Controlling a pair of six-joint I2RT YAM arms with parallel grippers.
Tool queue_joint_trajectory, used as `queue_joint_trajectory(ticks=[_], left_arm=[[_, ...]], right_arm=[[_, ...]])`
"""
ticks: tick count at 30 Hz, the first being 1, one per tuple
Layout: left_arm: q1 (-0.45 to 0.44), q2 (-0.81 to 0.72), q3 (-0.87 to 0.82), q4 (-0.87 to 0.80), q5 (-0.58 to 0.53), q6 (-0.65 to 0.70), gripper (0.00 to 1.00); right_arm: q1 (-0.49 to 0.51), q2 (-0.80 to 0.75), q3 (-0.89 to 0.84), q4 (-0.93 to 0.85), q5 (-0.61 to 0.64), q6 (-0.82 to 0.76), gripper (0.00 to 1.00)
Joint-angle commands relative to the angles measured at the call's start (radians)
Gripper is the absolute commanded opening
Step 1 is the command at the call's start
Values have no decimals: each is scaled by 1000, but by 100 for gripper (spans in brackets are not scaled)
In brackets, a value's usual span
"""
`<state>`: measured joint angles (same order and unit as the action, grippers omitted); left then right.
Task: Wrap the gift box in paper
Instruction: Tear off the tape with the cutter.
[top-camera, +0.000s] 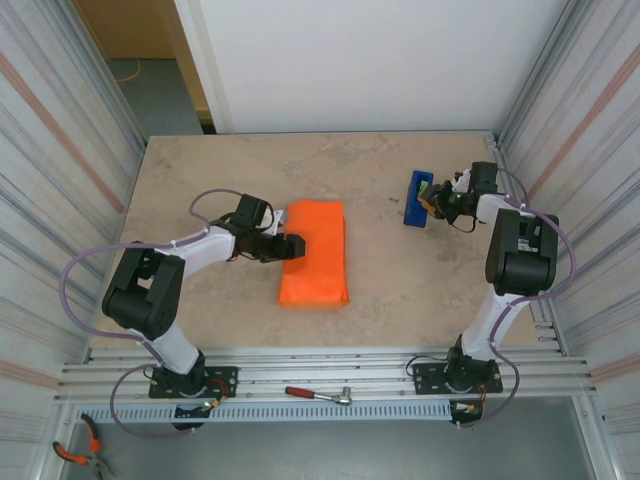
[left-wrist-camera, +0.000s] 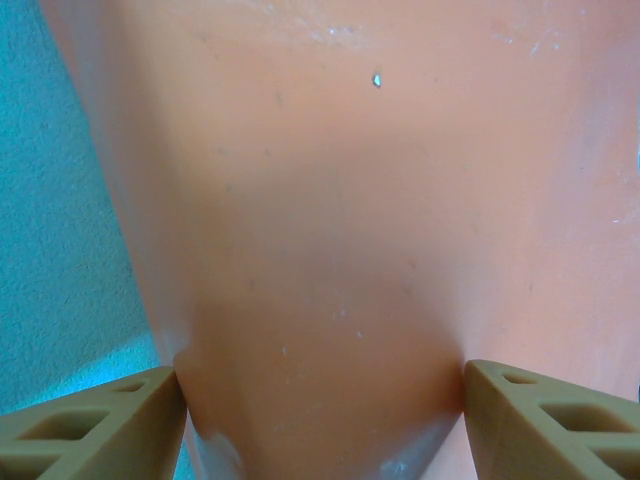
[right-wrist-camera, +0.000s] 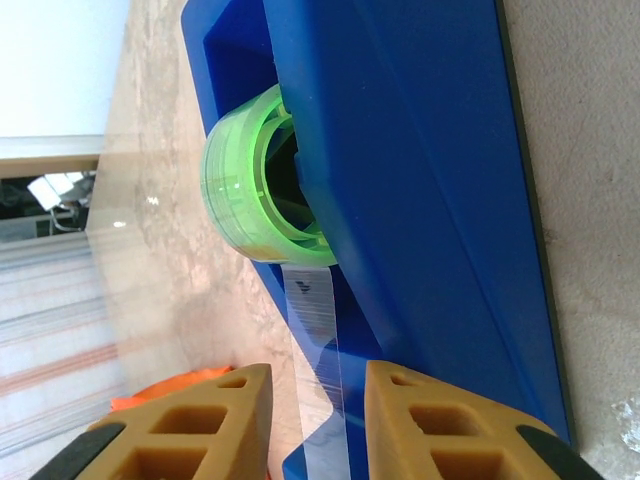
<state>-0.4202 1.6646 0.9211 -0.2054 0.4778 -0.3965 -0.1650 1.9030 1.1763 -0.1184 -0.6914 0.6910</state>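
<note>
The orange paper lies mid-table as a folded bundle; the gift box is hidden under it. My left gripper is at the bundle's left edge. In the left wrist view the paper spans the wide gap between the fingers and touches both, and the left gripper is part open. My right gripper is at the blue tape dispenser at the right. In the right wrist view the right gripper is open, and a clear tape strip hangs between its fingers without touching either.
The dispenser holds a green tape roll. A red-handled tool lies on the front rail and orange-handled pliers sit at the bottom left. Corrugated walls close in both sides of the table.
</note>
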Motion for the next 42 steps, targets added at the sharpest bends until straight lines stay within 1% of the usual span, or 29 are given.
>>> queue_joint_trajectory(ticks=[1,4,5,6,7,15,29,37,42], left_arm=[[-9,81,-28,-60,-155,26,71],[-9,80,-30,-60,-156,25,71],[-11,80,-30,-61,-157,26,71],[-11,80,-30,-60,-157,26,71],[-11,80,-31,-60,-158,25,71],[-15,80,-35,-62,-161,25,71],[-24,82,-35,-68,-168,28,71],[-28,81,-34,-70,-172,30,71],[-31,84,-33,-72,-171,30,70]], right_arm=[[-6,20,0,18,-34,-9,24],[-9,15,-6,32,-44,5,15],[-10,13,-10,39,-48,12,7],[-11,9,-13,48,-56,21,1],[-12,3,-18,57,-61,30,0],[-13,-100,-87,118,-77,94,0],[-13,-247,-219,114,-79,123,0],[-7,-267,-290,130,-74,125,0],[-6,-236,-326,161,-64,128,0]])
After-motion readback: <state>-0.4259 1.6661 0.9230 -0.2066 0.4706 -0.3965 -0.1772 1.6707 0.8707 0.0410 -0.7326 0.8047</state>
